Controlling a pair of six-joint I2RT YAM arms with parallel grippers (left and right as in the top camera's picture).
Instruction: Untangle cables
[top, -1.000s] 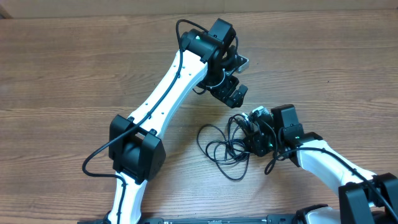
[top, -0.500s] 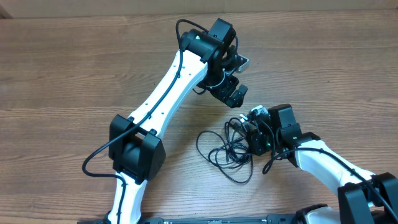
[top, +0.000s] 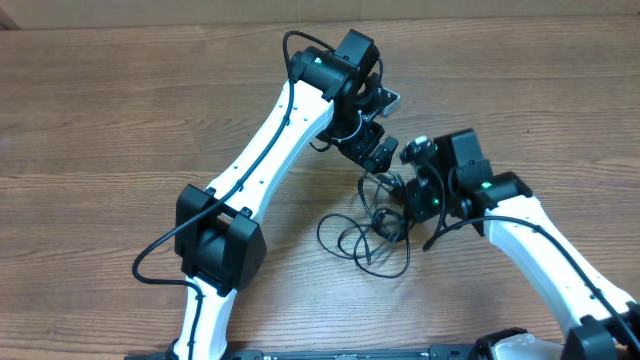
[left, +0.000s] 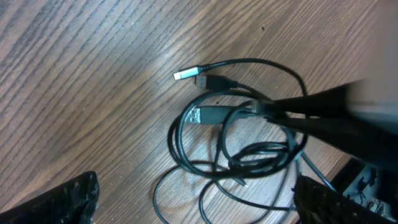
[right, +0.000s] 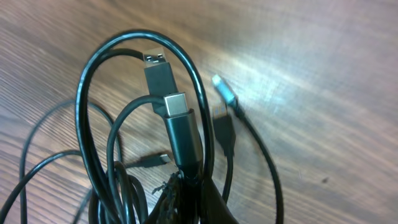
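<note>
The left hand (top: 377, 152) is held apart: in its wrist view its two dark fingers (left: 67, 198) are seen at opposite lower corners with nothing gripped between them. The cables (top: 365, 238) are found directly beneath and ahead of that opening, and no contact is seen.

Three plug ends are fanned out from the knot on the side nearest this hand. A silver-tipped plug (left: 184, 75) and a black plug (left: 210, 81) lie just beside each other, and a third plug (left: 200, 116) lies inside a loop. Their long axes are laid roughly along the line joining the two fingers, pointing away from the right hand. The slack loops are trailed from the knot onto the tabletop (top: 120, 110), on the side towards the arm bases.

Further right, the right hand (top: 398, 192) is clamped on the bundle where the strands cross. In its wrist view a USB-A plug (right: 155, 62) and a slimmer grey plug (right: 178, 107) are seen standing just beyond its tips, framed by a loop.

The coming move is judged to turn on this relation. The bundle is anchored by the right hand and the free plug ends are projected from it toward the left hand. One plug would have to be taken there and drawn away from the right hand along that axis, probably after the wrist is turned.
</note>
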